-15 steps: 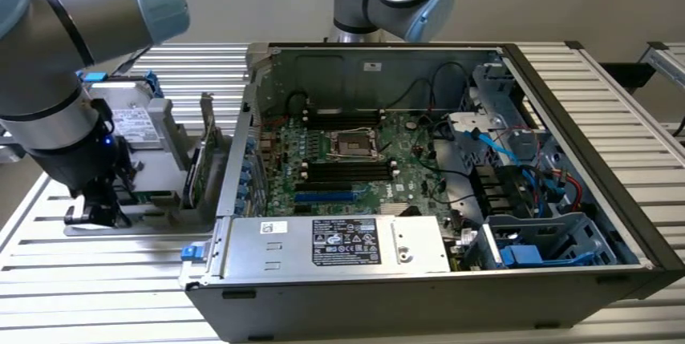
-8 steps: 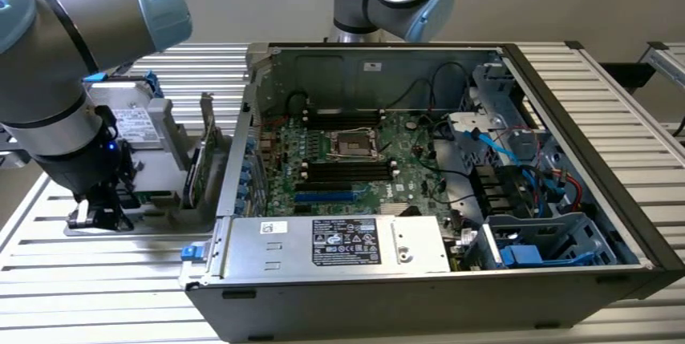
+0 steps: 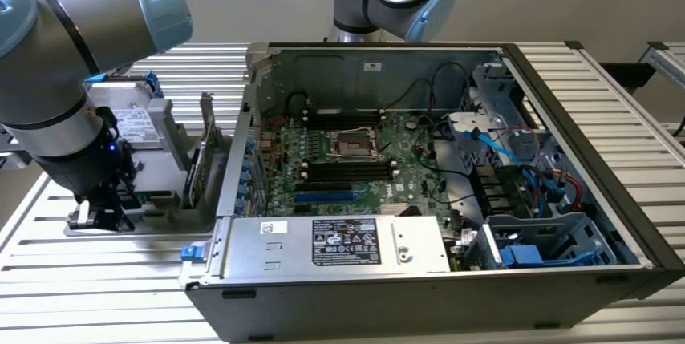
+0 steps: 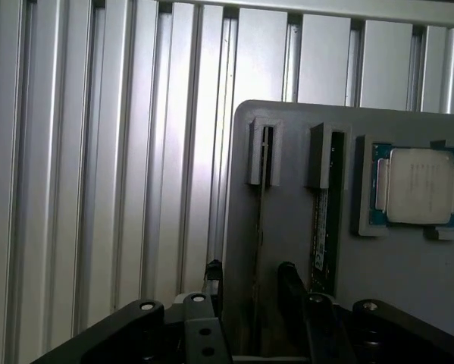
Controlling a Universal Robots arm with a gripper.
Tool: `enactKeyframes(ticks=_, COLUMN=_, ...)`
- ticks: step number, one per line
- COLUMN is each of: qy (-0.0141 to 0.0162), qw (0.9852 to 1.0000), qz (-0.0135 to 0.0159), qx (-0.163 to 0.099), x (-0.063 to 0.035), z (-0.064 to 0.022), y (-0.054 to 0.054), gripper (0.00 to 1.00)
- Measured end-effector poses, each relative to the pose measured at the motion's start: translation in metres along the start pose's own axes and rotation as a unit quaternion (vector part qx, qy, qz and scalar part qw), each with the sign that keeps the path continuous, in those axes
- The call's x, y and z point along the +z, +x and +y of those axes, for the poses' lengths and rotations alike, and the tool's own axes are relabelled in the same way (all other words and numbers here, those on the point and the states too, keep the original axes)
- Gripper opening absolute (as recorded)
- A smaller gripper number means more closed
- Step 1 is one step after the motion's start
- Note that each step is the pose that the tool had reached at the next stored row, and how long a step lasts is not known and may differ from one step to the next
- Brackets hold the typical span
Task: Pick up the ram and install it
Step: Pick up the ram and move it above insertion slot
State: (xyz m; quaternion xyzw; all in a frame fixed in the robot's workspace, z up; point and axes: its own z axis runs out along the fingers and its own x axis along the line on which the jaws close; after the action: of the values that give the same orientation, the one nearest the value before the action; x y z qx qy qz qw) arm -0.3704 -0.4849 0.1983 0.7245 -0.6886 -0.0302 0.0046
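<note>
Gripper (image 4: pixel 250 273) sits low over the gray holder (image 4: pixel 287 212), fingers spread either side of the ram (image 4: pixel 259 220) (gaps both sides), which stands edge-up in its slot beside the PC case (image 3: pixel 364 67).

The counter (image 3: pixel 96 296) is silvery metal, ribbed in long parallel stripes. At the exterior view's upper left, the arm (image 3: pixel 43 79) is grey with pale blue caps. The end effector (image 4: pixel 251 287) is black. The computer case (image 3: pixel 428 300) is black outside and bare grey inside. Its motherboard (image 3: pixel 374 151) is green with black and blue slots. The power supply (image 3: pixel 246 252) is silver with a black-and-white label. The tray (image 4: pixel 287 189) is matte grey, the ram (image 4: pixel 320 227) is dark green with a pale label, and the processor (image 4: pixel 420 186) is silver on a blue-green board.
</note>
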Motion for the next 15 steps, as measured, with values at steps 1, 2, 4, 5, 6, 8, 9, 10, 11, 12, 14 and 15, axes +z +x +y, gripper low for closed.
enactKeyframes(ticks=1, qy=0.0001, qw=1.0000, qz=-0.0001, qx=0.000, x=0.0002, z=0.0000, y=0.0000, gripper=0.43)
enactKeyframes(ticks=2, qy=0.0001, qw=1.0000, qz=-0.0001, qx=0.000, x=0.0005, z=0.0000, y=0.0000, gripper=0.43)
enactKeyframes(ticks=4, qy=0.0001, qw=1.0000, qz=-0.0001, qx=0.000, x=0.0009, z=-0.0001, y=0.0000, gripper=0.43)
enactKeyframes(ticks=5, qy=0.0001, qw=1.0000, qz=-0.0001, qx=0.000, x=0.0012, z=-0.0001, y=0.0000, gripper=0.43)
enactKeyframes(ticks=6, qy=0.0000, qw=1.0000, qz=-0.0001, qx=0.000, x=0.0014, z=-0.0001, y=0.0000, gripper=0.43)
enactKeyframes(ticks=8, qy=0.0001, qw=1.0000, qz=-0.0001, qx=0.000, x=0.0018, z=-0.0001, y=0.0001, gripper=0.43)
enactKeyframes(ticks=9, qy=0.0001, qw=1.0000, qz=-0.0001, qx=0.000, x=0.0021, z=-0.0001, y=0.0001, gripper=0.43)
enactKeyframes(ticks=10, qy=0.0001, qw=1.0000, qz=-0.0001, qx=0.000, x=0.0022, z=-0.0001, y=0.0001, gripper=0.45)
enactKeyframes(ticks=11, qy=0.0001, qw=1.0000, qz=-0.0001, qx=0.000, x=0.0024, z=-0.0001, y=0.0001, gripper=0.45)
enactKeyframes(ticks=12, qy=0.0001, qw=1.0000, qz=-0.0001, qx=0.000, x=0.0026, z=-0.0001, y=0.0001, gripper=0.45)
enactKeyframes(ticks=14, qy=0.0001, qw=1.0000, qz=-0.0001, qx=0.000, x=0.0031, z=-0.0002, y=0.0001, gripper=0.51)
enactKeyframes(ticks=15, qy=0.0001, qw=1.0000, qz=-0.0001, qx=0.000, x=0.0032, z=-0.0002, y=0.0001, gripper=0.51)
